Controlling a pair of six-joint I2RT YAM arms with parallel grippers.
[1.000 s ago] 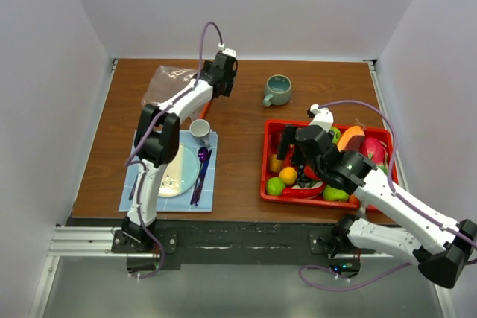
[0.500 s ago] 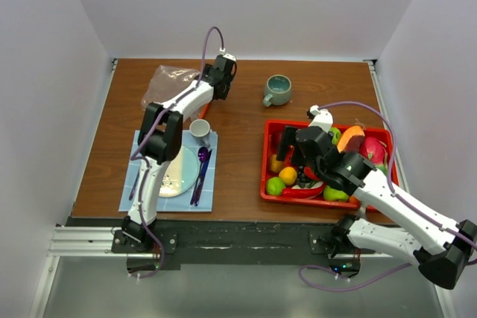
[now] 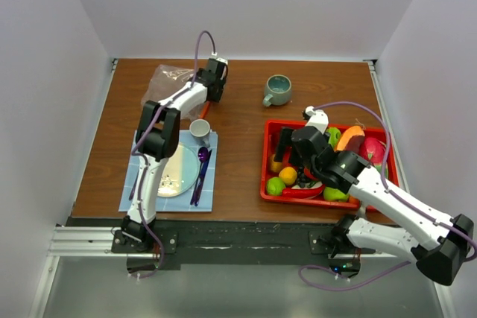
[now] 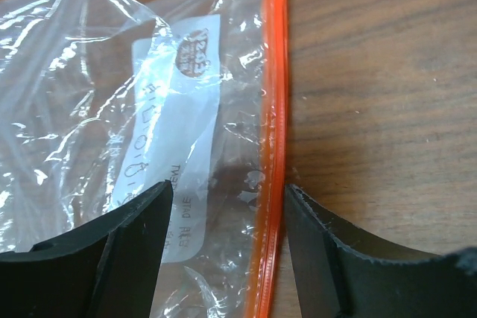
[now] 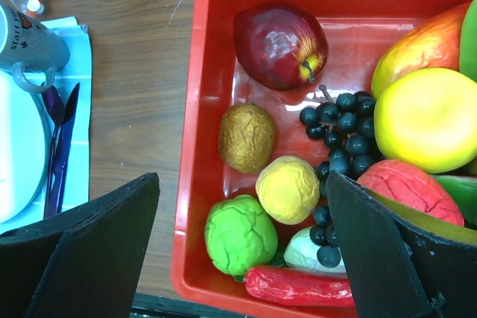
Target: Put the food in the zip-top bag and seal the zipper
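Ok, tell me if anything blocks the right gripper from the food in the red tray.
Nothing visible does. The right gripper hangs open directly above the red tray, and the small yellow fruit, green fruit and grapes lie uncovered between its fingers in the wrist view.

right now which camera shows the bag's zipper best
The left wrist view: the orange-red zipper runs close and sharp down the edge of the clear bag, between the fingers of the open left gripper. The top view shows the bag small, its zipper mostly behind the arm. The right wrist view catches only a corner at top left.
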